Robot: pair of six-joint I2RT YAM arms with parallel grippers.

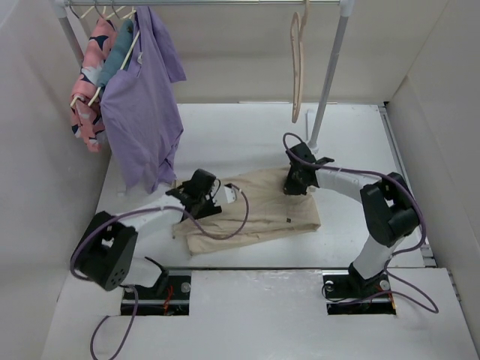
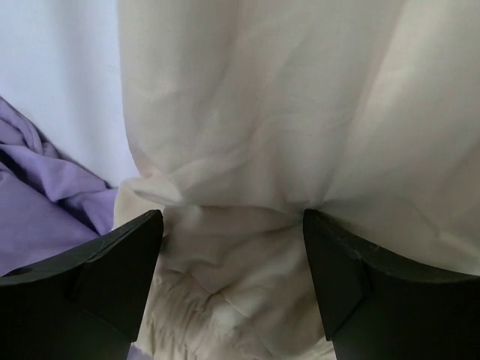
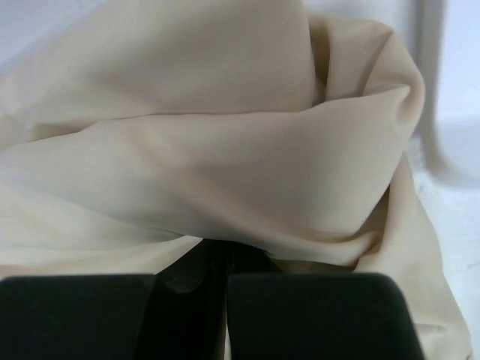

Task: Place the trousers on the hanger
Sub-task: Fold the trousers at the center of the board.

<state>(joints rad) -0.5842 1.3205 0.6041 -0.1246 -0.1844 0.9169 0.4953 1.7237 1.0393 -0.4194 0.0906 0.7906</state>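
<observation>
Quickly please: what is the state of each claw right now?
Left claw: open, straddling a fold of the trousers.
Right claw: closed on the trousers.

The hanger's (image 1: pixel 298 67) hook ran off the top edge. A fold of the trousers (image 3: pixel 225 150) covered the right gripper's (image 3: pixel 227 289) fingertips.

We count one pair of trousers (image 1: pixel 274 199) and one bare pale hanger (image 1: pixel 298 67). On the single rail (image 1: pixel 225 3) we make out three wooden hangers (image 1: pixel 132 46), bearing one purple shirt (image 1: pixel 142 112), one blue garment and one pink patterned garment (image 1: pixel 88 82). We count two robot arms: left arm (image 1: pixel 135 225) and right arm (image 1: pixel 352 184).
</observation>
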